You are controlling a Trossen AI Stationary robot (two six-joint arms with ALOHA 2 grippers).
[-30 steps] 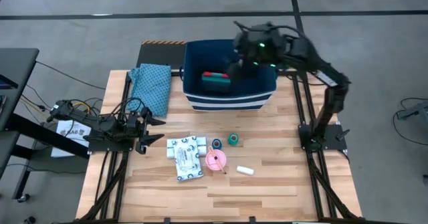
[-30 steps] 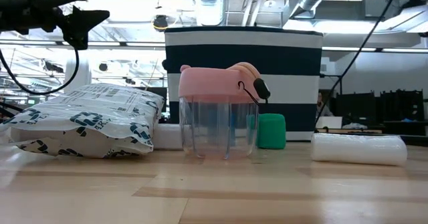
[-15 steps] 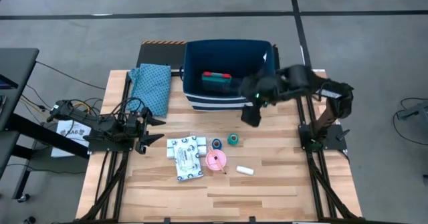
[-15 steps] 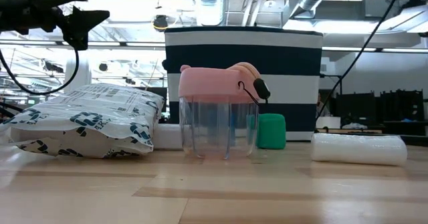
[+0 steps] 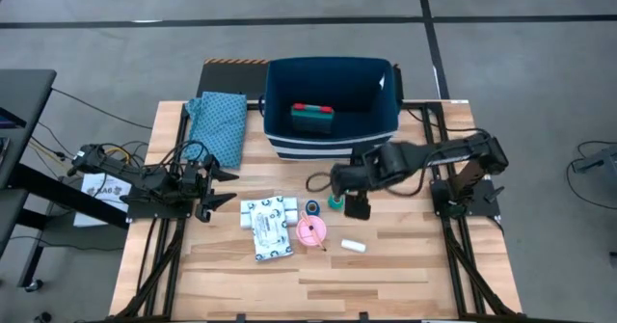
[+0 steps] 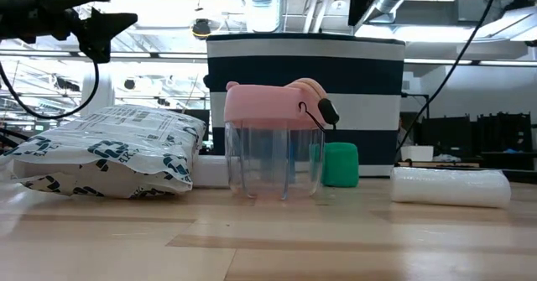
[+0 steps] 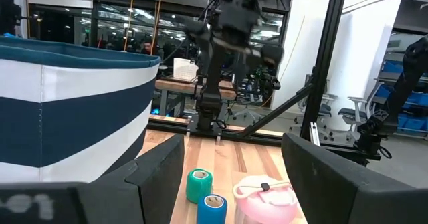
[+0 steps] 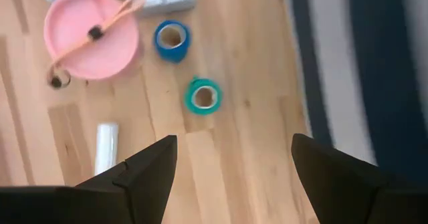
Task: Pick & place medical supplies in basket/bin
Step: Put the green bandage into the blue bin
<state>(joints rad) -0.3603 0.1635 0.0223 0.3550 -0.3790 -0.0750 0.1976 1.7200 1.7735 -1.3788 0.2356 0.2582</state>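
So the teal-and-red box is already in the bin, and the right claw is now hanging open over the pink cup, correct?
Not quite. The box is in the bin, and the right claw is open, but it hangs over the teal roll, not the pink cup. The right wrist view shows the roll on the table below its fingers.

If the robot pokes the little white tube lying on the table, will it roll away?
Probably yes. The white tube is round and lies on its side on smooth wood, so a sideways nudge would likely roll it. It looks small and light, so it should lift easily.
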